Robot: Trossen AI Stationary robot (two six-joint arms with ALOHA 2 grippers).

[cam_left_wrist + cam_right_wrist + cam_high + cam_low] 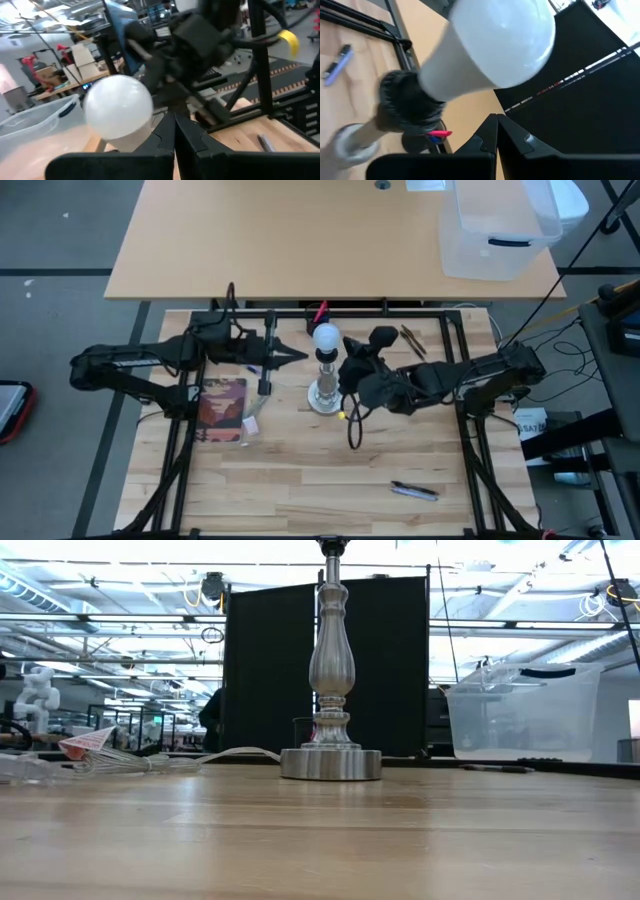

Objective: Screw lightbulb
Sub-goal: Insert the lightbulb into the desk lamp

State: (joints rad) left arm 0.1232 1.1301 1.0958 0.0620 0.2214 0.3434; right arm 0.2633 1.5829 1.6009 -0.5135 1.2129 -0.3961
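Note:
The frosted white lightbulb (pixel 326 337) sits upright in the black socket (pixel 407 107) on top of the silvery lamp stand (pixel 331 690). The stand's round foot (pixel 322 398) rests on the middle of the wooden table. My left gripper (pixel 302 356) is shut and level, close beside the bulb (pixel 117 107) on its left. My right gripper (pixel 343 370) is shut on the bulb's right, with a visible gap between its fingertips (pixel 496 125) and the bulb's neck (pixel 455 75). Neither gripper shows in the low view. My left gripper's shut fingers (pixel 162 142) stand level right beside the bulb's tapering neck (pixel 131 140), coming from the table's left. Whether they touch it I cannot tell.
A reddish packet (pixel 222 405) and a clear wrapper lie left of the stand, with the lamp cord (pixel 230 753) trailing there. A pen (pixel 414 491) lies near the front right. A clear plastic bin (pixel 495 230) stands on the far table. Black frame rails (pixel 460 350) border the tabletop.

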